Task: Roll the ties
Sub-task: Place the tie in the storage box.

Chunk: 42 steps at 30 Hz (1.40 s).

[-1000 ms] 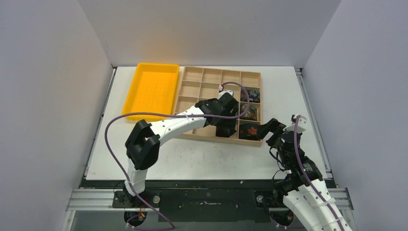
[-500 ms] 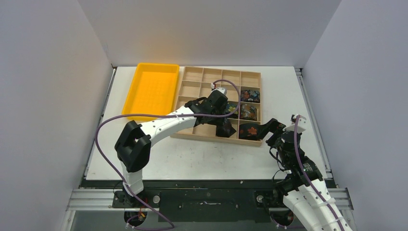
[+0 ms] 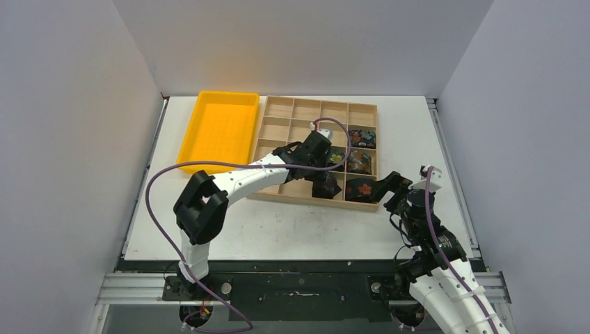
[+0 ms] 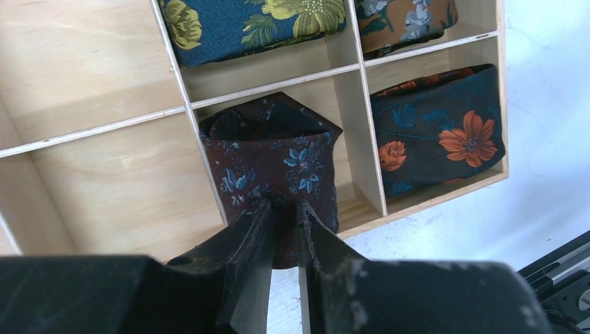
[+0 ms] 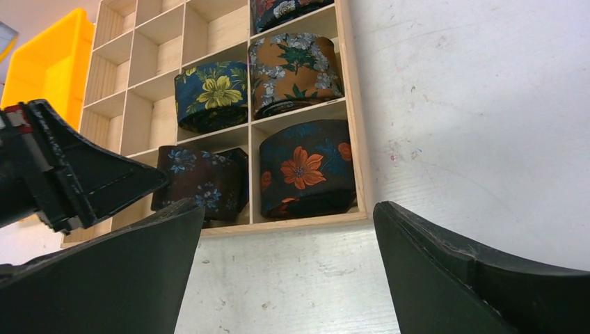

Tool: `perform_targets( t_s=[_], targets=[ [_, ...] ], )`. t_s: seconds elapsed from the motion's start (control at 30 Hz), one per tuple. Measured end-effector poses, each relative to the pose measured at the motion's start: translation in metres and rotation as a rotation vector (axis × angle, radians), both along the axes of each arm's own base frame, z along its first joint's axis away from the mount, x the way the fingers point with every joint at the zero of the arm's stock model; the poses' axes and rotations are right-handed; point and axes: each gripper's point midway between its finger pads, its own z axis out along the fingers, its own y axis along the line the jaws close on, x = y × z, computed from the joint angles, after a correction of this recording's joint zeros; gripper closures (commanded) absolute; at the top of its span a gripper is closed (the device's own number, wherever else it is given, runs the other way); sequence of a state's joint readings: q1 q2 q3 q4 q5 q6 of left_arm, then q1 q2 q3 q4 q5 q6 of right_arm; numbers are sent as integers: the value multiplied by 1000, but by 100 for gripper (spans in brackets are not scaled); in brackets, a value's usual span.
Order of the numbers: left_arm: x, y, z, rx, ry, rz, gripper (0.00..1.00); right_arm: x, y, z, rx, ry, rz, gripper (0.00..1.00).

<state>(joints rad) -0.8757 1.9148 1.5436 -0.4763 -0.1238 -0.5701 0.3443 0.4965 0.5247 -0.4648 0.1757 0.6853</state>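
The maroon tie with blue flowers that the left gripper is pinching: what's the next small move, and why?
Probably push it deeper into its cell. The left gripper is shut on the near edge of the maroon tie, whose coil looks loose and seems to spill over the wooden tray's near wall, unlike the orange-flowered tie beside it, which sits fully inside.

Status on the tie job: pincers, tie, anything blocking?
Left pincer pinched on maroon tie, near-row cell of wooden tray. Right pincer open, hovering off the tray's near right corner. Nothing blocking.
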Motion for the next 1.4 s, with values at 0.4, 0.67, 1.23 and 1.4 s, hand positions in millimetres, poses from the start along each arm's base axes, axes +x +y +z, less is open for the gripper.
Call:
perform_targets(
  t_s=[0.4, 0.67, 1.23, 1.4],
  targets=[
    [0, -17, -19, -32, 31, -40, 86, 1, 1, -4, -9, 16, 6, 2],
    [-5, -32, -38, -44, 51, -73, 86, 1, 2, -7, -14, 28, 14, 2],
    [-17, -33, -21, -143, -18, -104, 51, 2, 11, -13, -22, 51, 70, 2],
    [-26, -21, -1, -186, -38, -94, 58, 2, 13, -12, -20, 49, 82, 3]
  ],
)
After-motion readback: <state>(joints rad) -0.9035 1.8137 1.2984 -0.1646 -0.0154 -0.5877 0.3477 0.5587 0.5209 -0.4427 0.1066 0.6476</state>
